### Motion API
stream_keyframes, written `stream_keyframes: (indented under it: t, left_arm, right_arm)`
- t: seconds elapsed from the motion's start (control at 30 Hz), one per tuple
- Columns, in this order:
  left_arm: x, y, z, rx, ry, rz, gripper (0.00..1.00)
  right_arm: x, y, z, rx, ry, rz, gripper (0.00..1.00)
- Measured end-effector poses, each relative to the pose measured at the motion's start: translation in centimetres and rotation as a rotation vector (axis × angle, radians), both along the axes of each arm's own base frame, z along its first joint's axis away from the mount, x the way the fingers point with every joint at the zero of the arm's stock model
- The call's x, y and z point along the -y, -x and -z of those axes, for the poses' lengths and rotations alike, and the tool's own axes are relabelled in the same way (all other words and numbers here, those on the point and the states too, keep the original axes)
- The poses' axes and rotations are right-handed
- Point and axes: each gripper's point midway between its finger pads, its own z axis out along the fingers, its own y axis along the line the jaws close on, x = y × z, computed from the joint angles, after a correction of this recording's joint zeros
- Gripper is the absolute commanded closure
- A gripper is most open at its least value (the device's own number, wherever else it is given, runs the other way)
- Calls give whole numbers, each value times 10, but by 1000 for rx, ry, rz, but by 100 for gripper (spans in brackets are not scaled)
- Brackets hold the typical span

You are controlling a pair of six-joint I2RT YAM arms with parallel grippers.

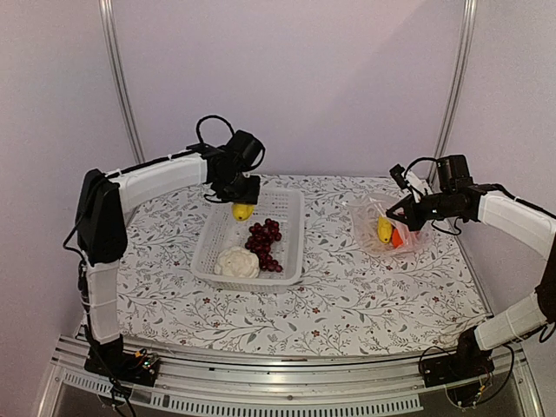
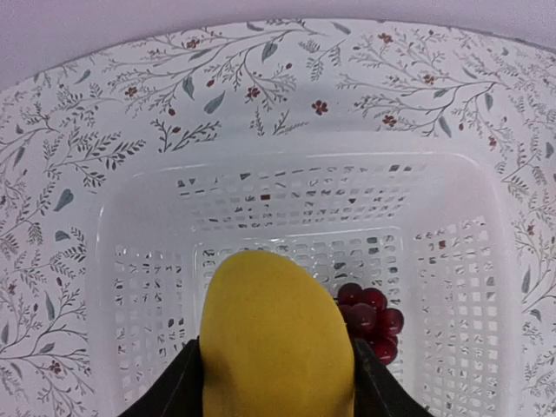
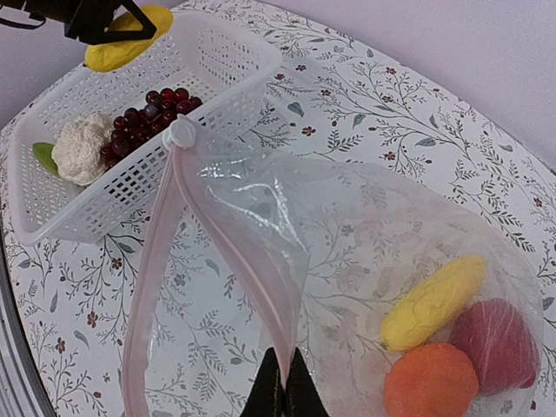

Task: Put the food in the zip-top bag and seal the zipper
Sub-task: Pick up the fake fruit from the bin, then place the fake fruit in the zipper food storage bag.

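My left gripper (image 1: 243,205) is shut on a yellow toy fruit (image 2: 276,340) and holds it above the far end of the white lattice basket (image 1: 291,228). In the basket lie a dark purple grape bunch (image 1: 266,244) and a white cauliflower (image 1: 237,263). My right gripper (image 3: 283,393) is shut on the upper lip of the clear zip-top bag (image 3: 365,252), pinching its pinkish zipper (image 3: 228,261) so the mouth gapes toward the basket. Inside the bag lie a yellow piece (image 3: 433,301), a red piece (image 3: 495,343) and an orange piece (image 3: 431,382).
The floral tablecloth (image 1: 347,304) covers the table. Metal frame posts (image 1: 122,78) stand at the back corners before the plain wall. The basket's near rim (image 3: 130,195) lies close to the bag's mouth in the right wrist view.
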Motion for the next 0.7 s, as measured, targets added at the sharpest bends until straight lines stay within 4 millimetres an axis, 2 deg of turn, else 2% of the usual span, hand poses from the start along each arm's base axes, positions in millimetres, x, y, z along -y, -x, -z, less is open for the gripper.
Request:
stream_keyframes:
  t: [0.1,0.2,0.3,0.33,0.37,0.43,0.53,0.7]
  left_arm:
    - [15,13,-53,106,63,35,67]
    - [30,32,-89,183,121,86,67]
    - [48,56,-105,233,157,162,69]
    - [59,70,-110,252,178,217,70]
    - [63,74,-111,254,181,231,71]
    - [84,96,-119,291,227,323,75]
    - [111,129,-133,350,300,466,77]
    - [155,194,-170,522,443,729,77]
  right_arm:
    - [0,0,0,0,0,1,100]
    - [1,0,-2,4,0,5,100]
    - [1,5,-5,-6,2,6,100]
    - [1,7,-7,-12,4,4,100]
    - [0,9,-9,-15,4,0,100]
    - [-3,14,-16,-20,6,-15,100]
    - [-12,29,-29,-20,13,-57,100]
    - [-31,62,-52,-28,11,-161,100]
